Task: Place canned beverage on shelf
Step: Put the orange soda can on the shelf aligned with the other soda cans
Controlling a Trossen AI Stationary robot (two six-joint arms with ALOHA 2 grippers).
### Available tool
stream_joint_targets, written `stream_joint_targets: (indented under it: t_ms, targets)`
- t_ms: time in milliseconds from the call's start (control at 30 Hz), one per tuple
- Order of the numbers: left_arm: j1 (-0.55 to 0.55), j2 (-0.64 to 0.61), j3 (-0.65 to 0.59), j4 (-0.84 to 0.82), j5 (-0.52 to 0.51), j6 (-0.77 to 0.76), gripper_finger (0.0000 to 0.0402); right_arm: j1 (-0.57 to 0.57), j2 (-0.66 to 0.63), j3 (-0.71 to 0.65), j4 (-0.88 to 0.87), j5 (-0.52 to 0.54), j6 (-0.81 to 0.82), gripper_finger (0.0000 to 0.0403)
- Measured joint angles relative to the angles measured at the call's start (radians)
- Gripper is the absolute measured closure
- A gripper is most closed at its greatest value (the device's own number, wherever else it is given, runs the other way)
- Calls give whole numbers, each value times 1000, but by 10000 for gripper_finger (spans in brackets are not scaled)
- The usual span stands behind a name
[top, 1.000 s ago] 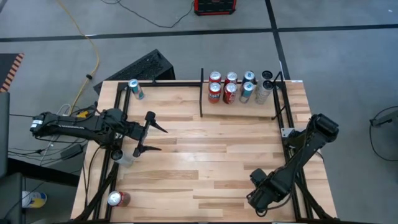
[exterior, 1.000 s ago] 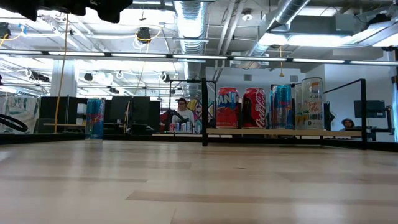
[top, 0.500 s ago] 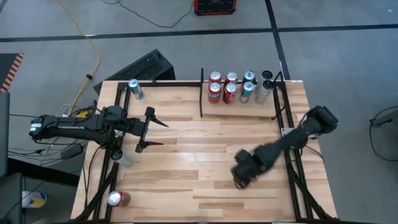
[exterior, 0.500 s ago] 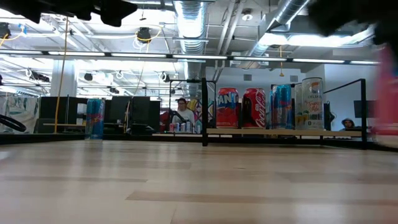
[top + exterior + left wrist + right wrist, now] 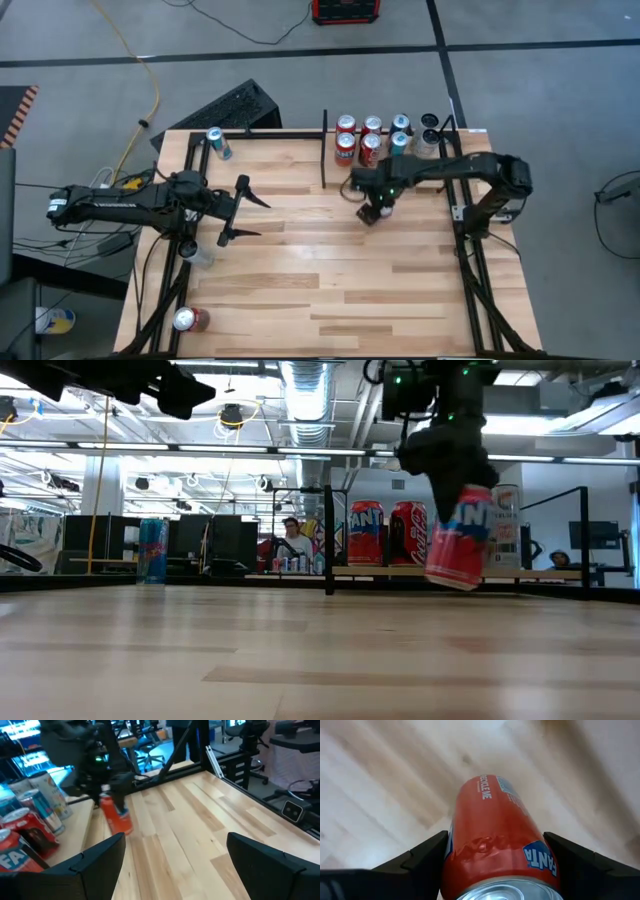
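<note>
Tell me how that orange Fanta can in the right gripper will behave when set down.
The Fanta can hangs tilted in the right gripper, so it may tip unless righted. Set on its flat end, it would probably stand still on the table. The skin looks dented, so likely thin.

- I see a black box (image 5: pixel 232 107) lying on the floor behind the table.
- A yellow cable (image 5: pixel 138 60) trails across the floor near it.
- I spot a red box (image 5: pixel 345 10) farther back.
- A seated person (image 5: pixel 292 540) shows beyond the table.
</note>
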Motion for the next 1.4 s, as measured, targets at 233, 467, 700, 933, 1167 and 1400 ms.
stream_joint_targets:
  t_ms: [233,467,700,933,1167,1400]
  targets:
    - [0,0,0,-11,-7,-1,68,-79,0,0,-9,-48,-37,61]
    - [0,0,0,-8,-7,-1,68,-81,0,0,3,-60,-44,41]
    - [0,0,0,-9,-8,-18,68,-81,0,2,36,-61,-45,37]
    - [0,0,0,-7,-8,-44,68,-80,-20,0,31,4,-73,36]
    - [0,103,0,131,-76,-120,68,-6,-196,0,-9,156,-81,35]
    - [16,466,82,446,-87,-149,68,230,-399,0,2,370,55,35]
